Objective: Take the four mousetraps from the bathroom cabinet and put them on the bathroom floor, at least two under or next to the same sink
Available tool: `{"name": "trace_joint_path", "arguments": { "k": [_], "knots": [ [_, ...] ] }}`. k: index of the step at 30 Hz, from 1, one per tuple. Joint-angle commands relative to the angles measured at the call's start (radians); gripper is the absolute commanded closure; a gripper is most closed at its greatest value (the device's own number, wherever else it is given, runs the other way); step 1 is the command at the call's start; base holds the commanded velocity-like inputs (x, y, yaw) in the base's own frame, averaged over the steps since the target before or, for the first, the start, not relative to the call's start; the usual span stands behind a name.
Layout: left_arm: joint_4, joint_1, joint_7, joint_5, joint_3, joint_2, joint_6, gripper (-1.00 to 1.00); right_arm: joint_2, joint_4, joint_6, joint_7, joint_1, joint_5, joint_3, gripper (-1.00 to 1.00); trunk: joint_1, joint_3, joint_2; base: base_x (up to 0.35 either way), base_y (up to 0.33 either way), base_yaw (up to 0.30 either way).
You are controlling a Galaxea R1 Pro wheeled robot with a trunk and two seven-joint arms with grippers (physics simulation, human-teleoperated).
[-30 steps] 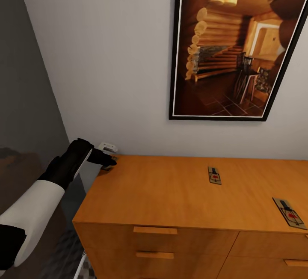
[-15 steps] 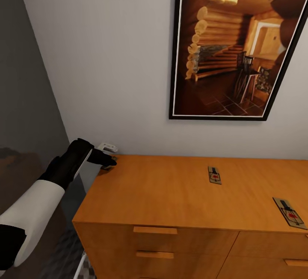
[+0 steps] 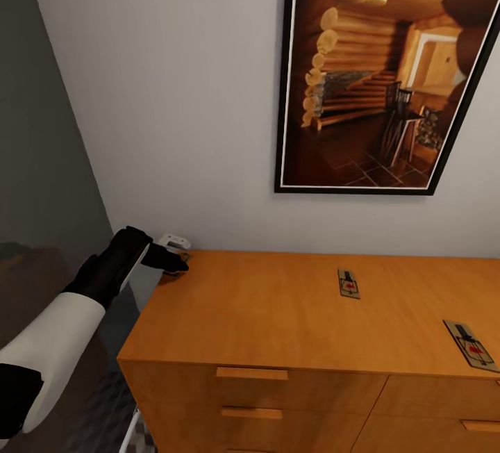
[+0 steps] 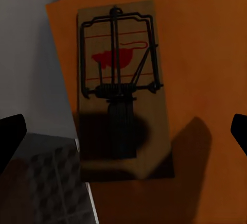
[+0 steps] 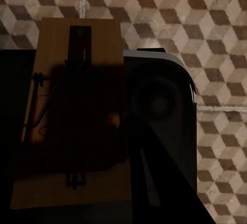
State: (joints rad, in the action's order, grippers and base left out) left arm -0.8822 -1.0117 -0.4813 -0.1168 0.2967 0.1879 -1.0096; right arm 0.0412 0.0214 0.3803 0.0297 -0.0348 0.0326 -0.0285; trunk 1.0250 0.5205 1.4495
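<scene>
Cabinet [image 3: 278, 314] top: three mousetraps [image 3: 348, 283] [image 3: 471, 345] [image 4: 121, 87].

Framed log-cabin picture [image 3: 378, 74] on white wall [image 3: 173, 105]

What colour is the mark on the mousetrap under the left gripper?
Red, on the mousetrap; clearest in the left wrist view.

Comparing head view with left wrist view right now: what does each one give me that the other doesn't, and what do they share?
Head view alone: the left gripper at the cabinet's back left corner, two more mousetraps on its top, a middle trap and a right trap, the drawer handles and a framed picture on the wall.

Left wrist view alone: the corner mousetrap close up, with its black wire spring and red mark, lying flat between spread fingertips; patterned floor tiles beyond the edge.

Shared: the orange cabinet top and its left edge.
</scene>
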Motion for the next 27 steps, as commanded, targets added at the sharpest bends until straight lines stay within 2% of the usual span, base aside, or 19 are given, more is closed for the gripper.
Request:
{"name": "trace_joint_path", "arguments": {
  "k": [1, 27],
  "knots": [
    [0.0, -0.001, -0.009, -0.011, 0.002, 0.001, -0.001, -1.0, 0.0, 0.002, 0.002, 0.001, 0.0, 0.006, -0.004, 1.0, 0.0, 0.001, 0.0, 0.0, 0.0, 0.0],
    [0.022, -0.001, -0.008, -0.012, 0.002, 0.001, 0.0, -1.0, 0.0, 0.002, 0.002, 0.001, 0.0, 0.006, -0.004, 1.0, 0.0, 0.003, 0.0, 0.0, 0.0, 0.0]
  ]
}}
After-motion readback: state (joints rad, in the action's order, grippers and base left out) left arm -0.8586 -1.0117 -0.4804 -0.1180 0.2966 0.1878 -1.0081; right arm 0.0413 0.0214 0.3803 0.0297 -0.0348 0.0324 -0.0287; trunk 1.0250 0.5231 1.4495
